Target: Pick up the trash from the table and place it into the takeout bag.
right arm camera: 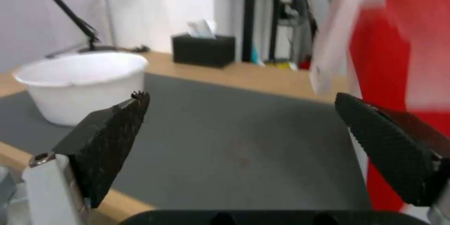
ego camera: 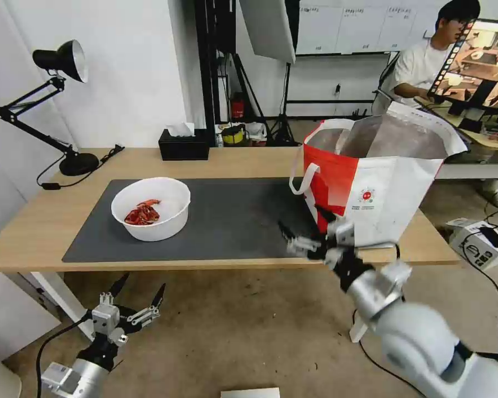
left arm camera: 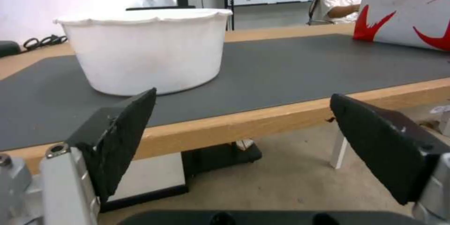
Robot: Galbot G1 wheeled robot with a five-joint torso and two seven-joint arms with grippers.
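The white bowl [ego camera: 151, 208] sits far of the left gripper [ego camera: 139, 292], which is nearer; the right gripper [ego camera: 305, 226] is beside the takeout bag [ego camera: 379, 177]. Both are spread wide, holding nothing.

On the wide light-wood bench [ego camera: 39, 232] lies 1 large dark grey rectangular mat [ego camera: 232, 221]. On the mat stands 1 round white plastic bowl [ego camera: 151, 208], at 9 o'clock from the mat's middle, with 1 small heap of red shells [ego camera: 142, 213] inside. At 3 o'clock stands 1 boxy red-and-white takeout bag [ego camera: 379, 177] with 2 white strap handles, 1 silver foil lining and 1 small round red logo [ego camera: 366, 195]. At 12 o'clock, past the mat, sits 1 black tissue box [ego camera: 184, 144]. At 10 o'clock stands 1 black jointed desk lamp [ego camera: 50, 105]. There are 2 grippers, each with 2 black jaws spread apart: 1 left gripper [ego camera: 140, 287] and 1 right gripper [ego camera: 301, 220].
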